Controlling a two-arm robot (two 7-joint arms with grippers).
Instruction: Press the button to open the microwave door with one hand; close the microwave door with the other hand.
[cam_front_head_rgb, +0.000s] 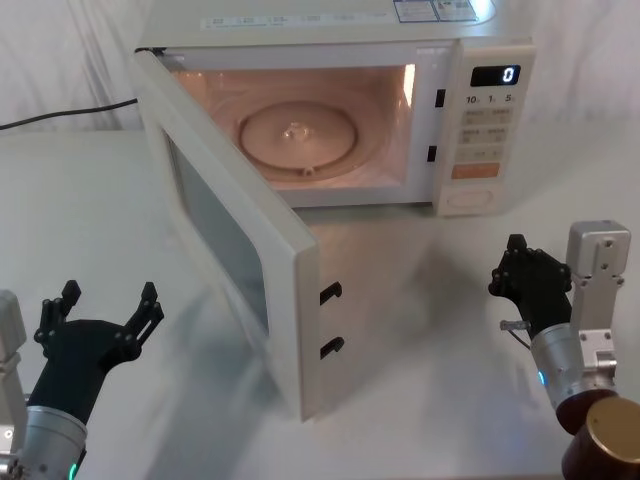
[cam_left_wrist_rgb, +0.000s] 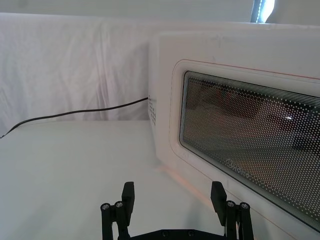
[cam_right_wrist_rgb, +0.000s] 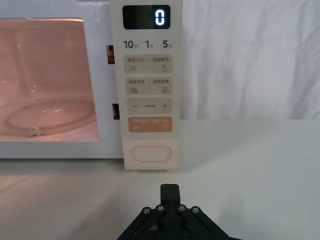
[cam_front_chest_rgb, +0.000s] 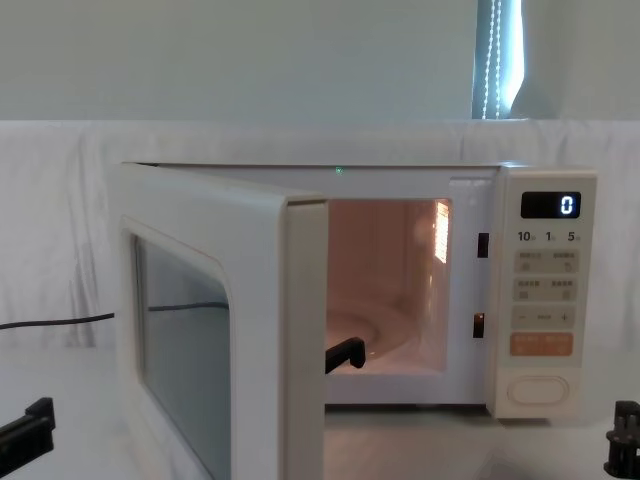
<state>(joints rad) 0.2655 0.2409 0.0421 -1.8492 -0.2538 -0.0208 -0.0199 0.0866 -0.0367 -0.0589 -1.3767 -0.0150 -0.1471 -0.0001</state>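
The microwave door (cam_front_head_rgb: 235, 240) stands swung wide, cavity lit, display reading "0" above the button (cam_right_wrist_rgb: 150, 153). The right gripper (cam_front_head_rgb: 527, 278), fingers together, sits back from the panel; the left gripper (cam_front_head_rgb: 103, 318), fingers spread, faces the door's outer side.

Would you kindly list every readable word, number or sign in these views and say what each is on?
"0": display of the microwave.
"10", "1", "5": top keys of the panel; the small marks beside them are unreadable.
"−" and "+": a lower key.
Other key labels, the orange button and the top stickers: too small to read.
The button: blank.
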